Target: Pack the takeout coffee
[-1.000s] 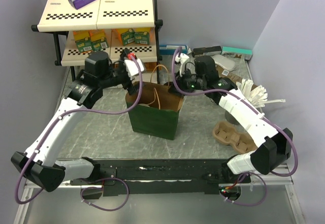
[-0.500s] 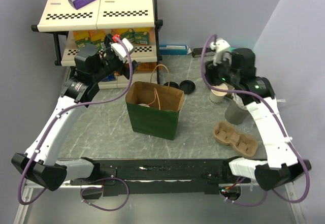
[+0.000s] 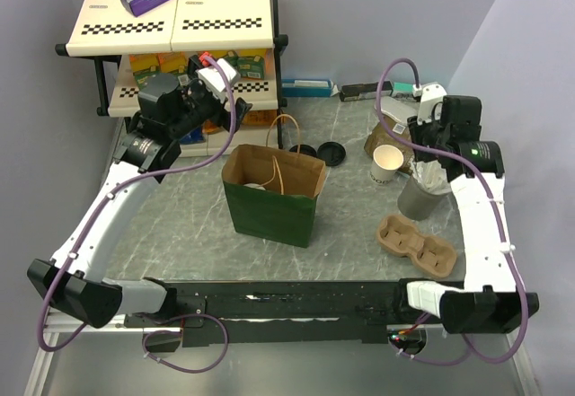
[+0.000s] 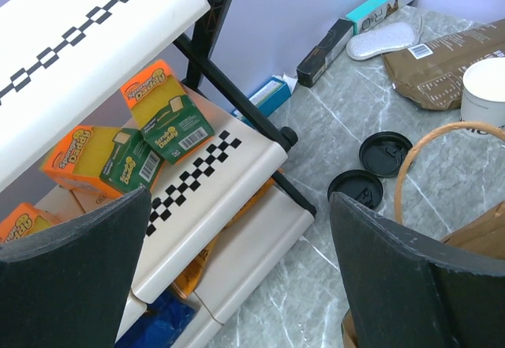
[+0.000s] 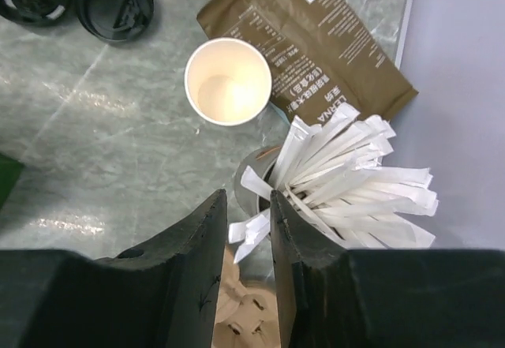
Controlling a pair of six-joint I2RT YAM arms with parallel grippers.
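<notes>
Nearest us, the brown pulp tray (image 3: pixel 415 242) lies flat on the surface (image 3: pixel 180 225) beside our right arm's base, and its wells look empty. Behind it and to the left, the green paper bag (image 3: pixel 272 200) stands upright with its mouth open and its handles raised. It needs to stand that way if cups are to go in from above. A pale round shape shows inside the bag, but we cannot tell what it is.

To the right of the bag, a grey tumbler (image 3: pixel 419 198) holds a fan of white sticks (image 5: pixel 347 174). Our right jaws hang directly above it, pointing down at a slant. They are set to a narrow gap and there is nothing between them. They are over the tumbler's rim, not yet over the cup. We judge that so narrow a gap would suit pinching one wall of the cup.

The white paper cup (image 5: pixel 228 81) stands upright and empty on the surface, just beyond the tumbler and against the edge of a brown pouch (image 5: pixel 316 40). It is well apart from the bag. Two black lids (image 5: pixel 115 5) lie flat farther back, between the cup and the bag.

Farthest off, our left jaws are spread wide and hold nothing. They are held high beside the shelf rack (image 3: pixel 171 28) with its sponge packs (image 4: pixel 162 123). We judge this keeps the bag's mouth clear for the other arm.
</notes>
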